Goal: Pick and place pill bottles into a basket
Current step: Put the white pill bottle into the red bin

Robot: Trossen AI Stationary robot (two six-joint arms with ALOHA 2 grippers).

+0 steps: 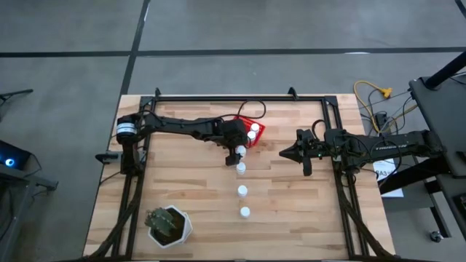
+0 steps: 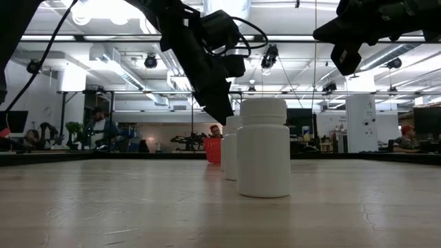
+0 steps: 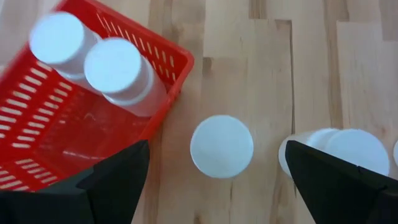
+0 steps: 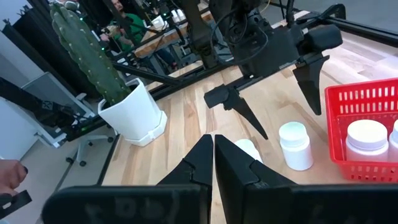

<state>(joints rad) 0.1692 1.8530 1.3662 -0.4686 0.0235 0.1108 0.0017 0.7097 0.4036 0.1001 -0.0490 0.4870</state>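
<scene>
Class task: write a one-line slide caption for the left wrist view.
Open left gripper hovers over a pill bottle beside the red basket holding two bottles.

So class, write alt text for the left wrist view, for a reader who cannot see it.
The left hand, open, hovers over a white pill bottle standing on the wooden table beside the red basket, which holds two bottles. More bottles stand farther along.

One camera looks straight down on my whole table [image 1: 291, 211]. Another sits at tabletop height, facing the room. My wrist cameras look close; both show the basket [image 3: 37, 124].
</scene>
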